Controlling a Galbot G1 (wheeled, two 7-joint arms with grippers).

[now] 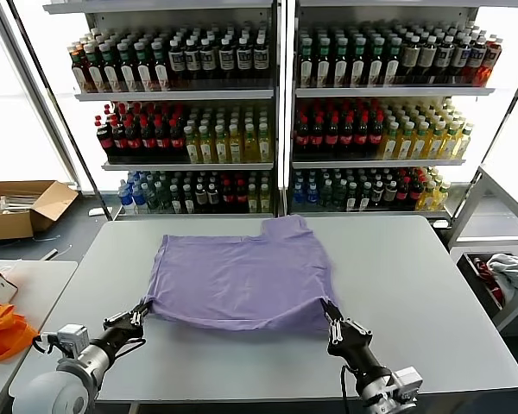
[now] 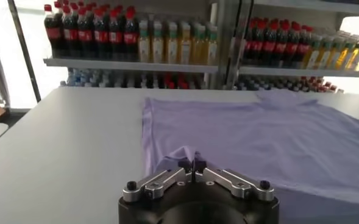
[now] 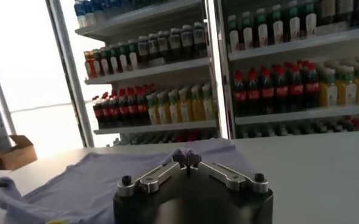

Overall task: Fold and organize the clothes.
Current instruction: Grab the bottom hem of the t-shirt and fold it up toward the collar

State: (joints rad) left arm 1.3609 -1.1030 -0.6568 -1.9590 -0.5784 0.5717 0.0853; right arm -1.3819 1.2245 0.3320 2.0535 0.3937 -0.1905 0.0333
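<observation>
A lavender T-shirt [image 1: 237,276] lies spread on the grey table [image 1: 414,293], plain side up, with one sleeve pointing toward the shelves; no print shows. My left gripper [image 1: 142,312] is shut on the shirt's near left corner, which bunches at its tips in the left wrist view [image 2: 192,159]. My right gripper [image 1: 327,309] is shut on the near right corner, with a pinch of purple cloth between its tips in the right wrist view [image 3: 187,157]. The near hem sags slightly between the two grippers.
Shelves of drink bottles [image 1: 276,112] stand behind the table. An orange fabric bag [image 1: 4,332] lies on a side table at the left. A cardboard box [image 1: 22,207] sits on the floor at left, a bin with cloth [image 1: 501,280] at right.
</observation>
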